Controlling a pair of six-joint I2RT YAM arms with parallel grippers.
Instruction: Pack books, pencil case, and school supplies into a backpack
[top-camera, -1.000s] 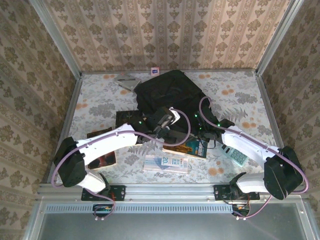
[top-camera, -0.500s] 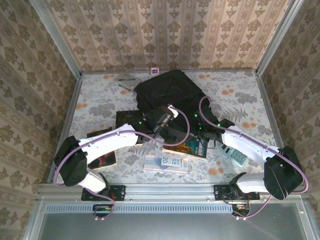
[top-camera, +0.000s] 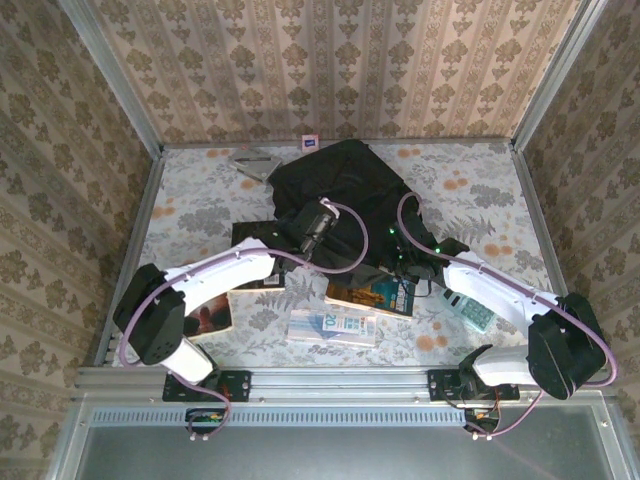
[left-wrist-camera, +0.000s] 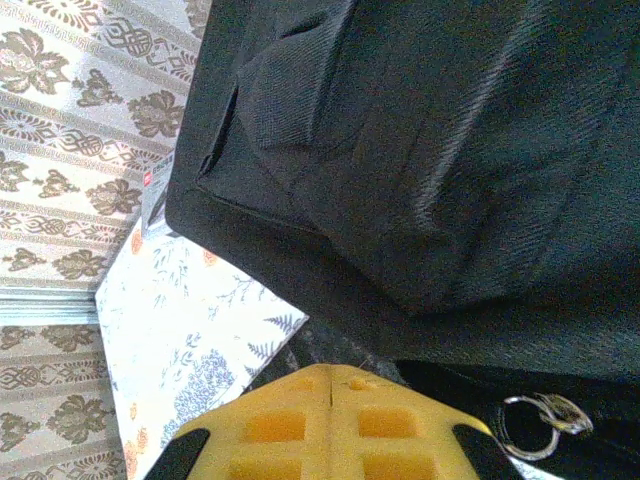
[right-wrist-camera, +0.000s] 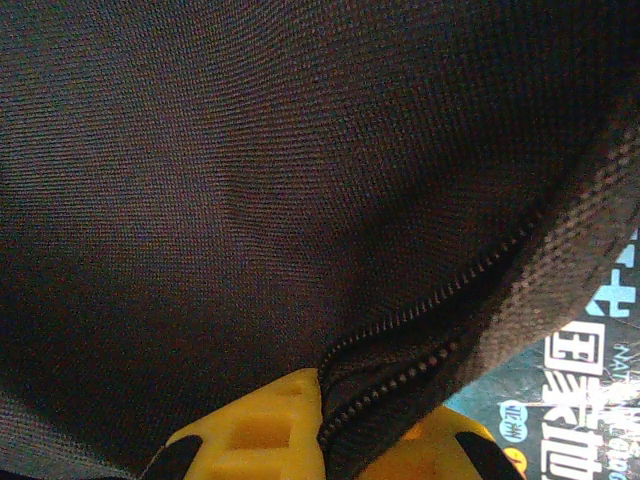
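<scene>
Nearest on the floral-print table (top-camera: 190, 205) lie one white pack marked 20 (top-camera: 333, 327) and three books by the single backpack (top-camera: 350, 180): a brown-and-teal book (top-camera: 375, 296) touching its near edge, a dark book with an orange glow (top-camera: 212, 312) to its near left and a black book (top-camera: 252, 238) at its left side, with one teal block (top-camera: 468, 310) to its near right. At the backpack's near edge the left gripper (left-wrist-camera: 330, 385) has its jaws pressed together with nothing visible between them, and the right gripper (right-wrist-camera: 322, 400) pinches the bag's zip edge. Beyond the backpack sit one grey flat item (top-camera: 255, 163) and one small packet (top-camera: 309, 142) against the far wall (top-camera: 330, 60), one of three papered in a pattern
</scene>
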